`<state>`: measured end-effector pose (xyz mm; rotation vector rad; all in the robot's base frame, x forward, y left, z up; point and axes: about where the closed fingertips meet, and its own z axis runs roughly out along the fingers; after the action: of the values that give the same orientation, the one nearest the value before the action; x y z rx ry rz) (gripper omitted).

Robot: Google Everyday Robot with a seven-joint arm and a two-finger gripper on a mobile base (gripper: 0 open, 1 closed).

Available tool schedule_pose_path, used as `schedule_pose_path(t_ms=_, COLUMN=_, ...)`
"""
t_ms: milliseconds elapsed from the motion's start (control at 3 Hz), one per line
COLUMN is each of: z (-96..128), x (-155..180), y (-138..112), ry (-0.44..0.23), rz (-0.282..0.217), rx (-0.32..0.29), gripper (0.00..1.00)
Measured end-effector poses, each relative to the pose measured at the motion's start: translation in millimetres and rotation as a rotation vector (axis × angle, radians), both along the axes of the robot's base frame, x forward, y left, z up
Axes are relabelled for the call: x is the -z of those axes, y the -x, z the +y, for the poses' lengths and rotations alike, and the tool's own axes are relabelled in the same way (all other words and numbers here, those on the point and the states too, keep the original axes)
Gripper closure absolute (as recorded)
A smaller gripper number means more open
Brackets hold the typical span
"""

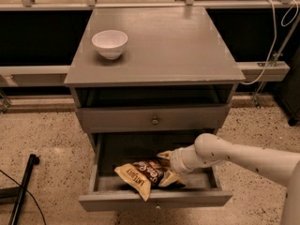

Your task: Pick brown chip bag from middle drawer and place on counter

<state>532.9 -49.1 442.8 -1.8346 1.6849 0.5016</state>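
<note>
The brown chip bag (140, 173) lies crumpled in the open middle drawer (197, 199), left of centre near the front, with one cream-yellow end hanging over the drawer front. My gripper (168, 168) reaches into the drawer from the right on a white arm. It is open, and its cream fingers (164, 155) straddle the bag's right end, one behind it and one in front. The grey counter (164, 41) above holds a small white bowl (110, 43) at its left rear.
The upper drawer (197, 118), with a round metal knob, is closed above the open one. A black pole (21, 191) and a cable lie on the speckled floor at the left. A white cable (276, 41) hangs at the right by a shelf rail.
</note>
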Motion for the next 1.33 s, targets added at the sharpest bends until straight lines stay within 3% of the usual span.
schedule_pose_path(t_ms=1000, z=28, x=53, y=-3, ry=-0.028, rz=0.077, rx=-0.039, gripper=0.3)
schedule_pose_path(t_ms=1333, z=38, x=47, y=-2, ry=-0.138, rz=0.091, rx=-0.045, gripper=0.48)
